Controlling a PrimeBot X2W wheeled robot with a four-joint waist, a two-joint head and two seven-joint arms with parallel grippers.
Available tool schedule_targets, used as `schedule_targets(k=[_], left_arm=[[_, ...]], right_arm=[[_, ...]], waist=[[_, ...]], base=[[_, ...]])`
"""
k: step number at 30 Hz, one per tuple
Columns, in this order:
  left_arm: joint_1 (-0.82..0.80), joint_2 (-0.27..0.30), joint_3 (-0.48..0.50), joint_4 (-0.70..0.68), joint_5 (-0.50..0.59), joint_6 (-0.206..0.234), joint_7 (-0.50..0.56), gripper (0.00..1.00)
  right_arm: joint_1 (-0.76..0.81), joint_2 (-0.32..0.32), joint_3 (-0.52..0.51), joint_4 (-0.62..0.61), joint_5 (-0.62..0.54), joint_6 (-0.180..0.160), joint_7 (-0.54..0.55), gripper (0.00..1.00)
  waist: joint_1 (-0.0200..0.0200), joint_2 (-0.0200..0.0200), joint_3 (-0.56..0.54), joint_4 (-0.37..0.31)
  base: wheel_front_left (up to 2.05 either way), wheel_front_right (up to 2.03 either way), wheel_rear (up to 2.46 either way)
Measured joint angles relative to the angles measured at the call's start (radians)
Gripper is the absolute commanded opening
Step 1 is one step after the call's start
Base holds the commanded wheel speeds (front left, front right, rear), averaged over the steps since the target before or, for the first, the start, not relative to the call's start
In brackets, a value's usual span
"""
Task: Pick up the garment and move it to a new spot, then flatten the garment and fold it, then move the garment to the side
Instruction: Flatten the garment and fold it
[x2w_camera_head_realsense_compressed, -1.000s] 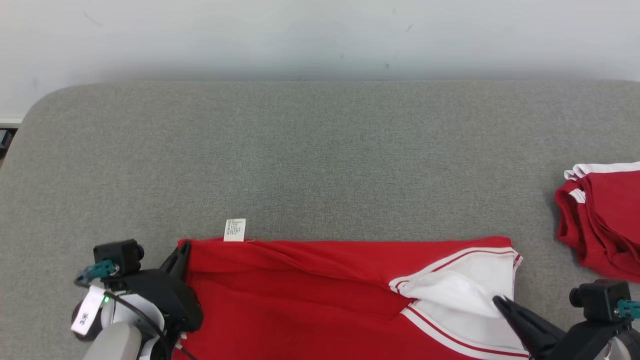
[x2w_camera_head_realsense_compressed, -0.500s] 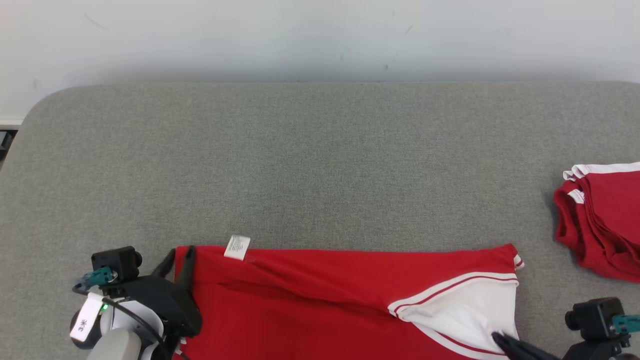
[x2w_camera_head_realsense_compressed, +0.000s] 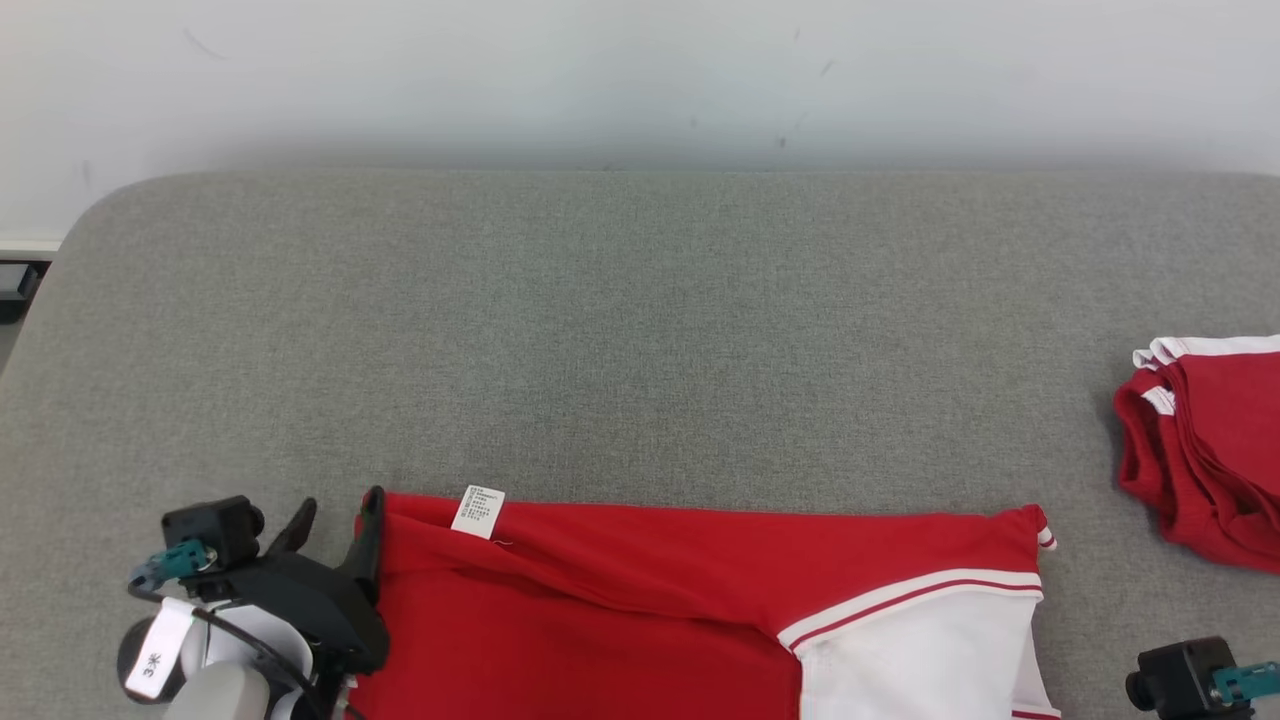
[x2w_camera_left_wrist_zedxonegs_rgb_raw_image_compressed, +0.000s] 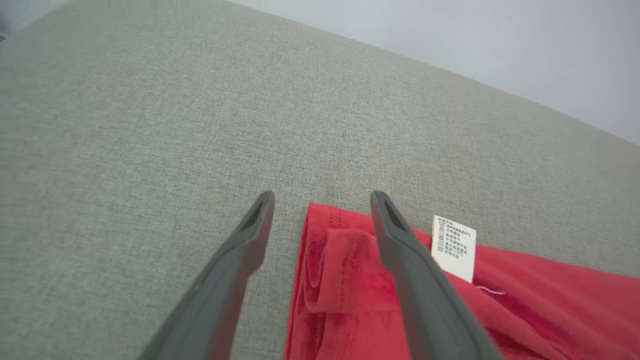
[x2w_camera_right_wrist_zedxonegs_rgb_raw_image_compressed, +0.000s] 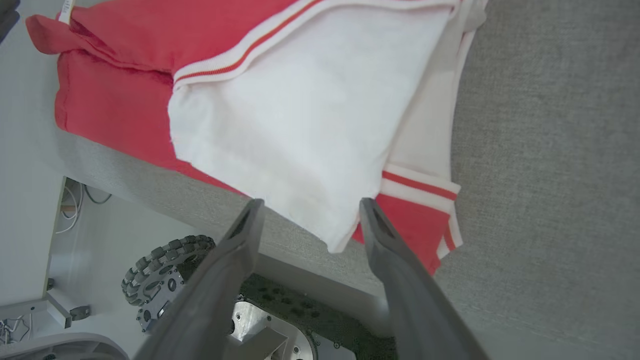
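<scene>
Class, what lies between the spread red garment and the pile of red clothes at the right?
The stretch is bare: in the head view, plain grey table surface separates the garment from the pile.

Bright, even, diffuse light; no glare. Soft shadow band low on the wall (x2w_camera_head_realsense_compressed: 640, 150) along the far edge of the table (x2w_camera_head_realsense_compressed: 640, 300). Head view sharp. Left wrist view slightly soft, wide-angle bend at edges. Right wrist view: whites of the garment (x2w_camera_right_wrist_zedxonegs_rgb_raw_image_compressed: 310, 110) nearly blown out.
</scene>
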Motion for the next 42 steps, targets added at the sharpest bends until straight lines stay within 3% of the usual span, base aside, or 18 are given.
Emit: schedule_targets(k=[8, 19, 30, 42], left_arm=[[0.039, 0.032, 0.009, -0.082, 0.045, 0.016, -0.085, 1.0], [0.086, 0.068, -0.01, -0.25, 0.119, 0.017, -0.224, 1.0], [0.183, 0.095, -0.005, -0.308, 0.119, 0.026, -0.239, 1.0], [0.228, 0.1, -0.004, -0.314, 0.111, 0.033, -0.195, 1.0]], right_arm=[[-0.01, 0.004, -0.063, -0.015, -0.014, -0.009, -0.03, 1.0], [-0.13, 0.141, -0.173, 0.026, -0.135, -0.018, -0.226, 1.0], [-0.202, 0.326, -0.191, 0.188, -0.267, -0.021, -0.396, 1.0], [-0.208, 0.361, -0.24, 0.283, -0.309, -0.021, -0.482, 1.0]], waist=[[0.0, 0.0, -0.027, -0.001], [0.0, 0.0, -0.086, -0.005], [-0.0001, 0.0, -0.135, -0.024], [0.0, -0.0001, -0.149, -0.053]], base=[[0.0, 0.0, 0.0], [0.0, 0.0, 0.0], [0.0, 0.0, 0.0], [0.0, 0.0, 0.0]])
